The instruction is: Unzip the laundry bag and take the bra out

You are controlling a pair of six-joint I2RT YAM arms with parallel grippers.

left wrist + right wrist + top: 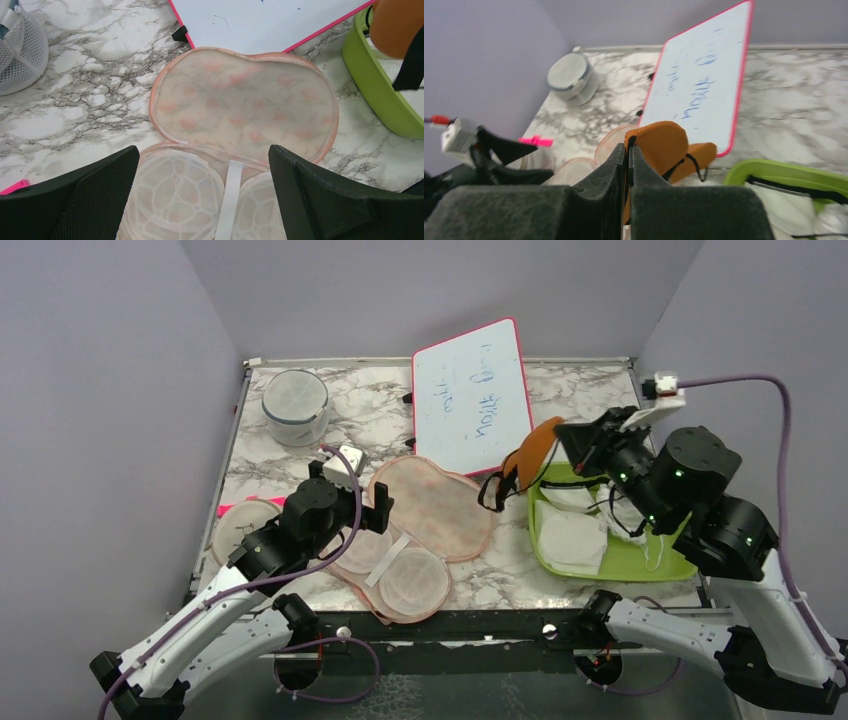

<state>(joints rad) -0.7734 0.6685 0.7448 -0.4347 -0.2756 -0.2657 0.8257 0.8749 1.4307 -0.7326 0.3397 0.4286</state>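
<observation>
Right gripper (628, 156) raised, clamping bra (664, 141), left gripper (202, 156) spread over laundry bag (245, 105)

I read left arm (200, 615) stretched forward from its base, elbow low, wrist angled in toward centre. Left gripper (205, 197) tilted downward, jaws spread wide, empty. Right arm (740, 530) folded up high, forearm doubled back, wrist pointing left toward centre. Right gripper (629, 170) held high, fingers pressed flat together, pinching edge of bra (664, 142) between pads.
</observation>
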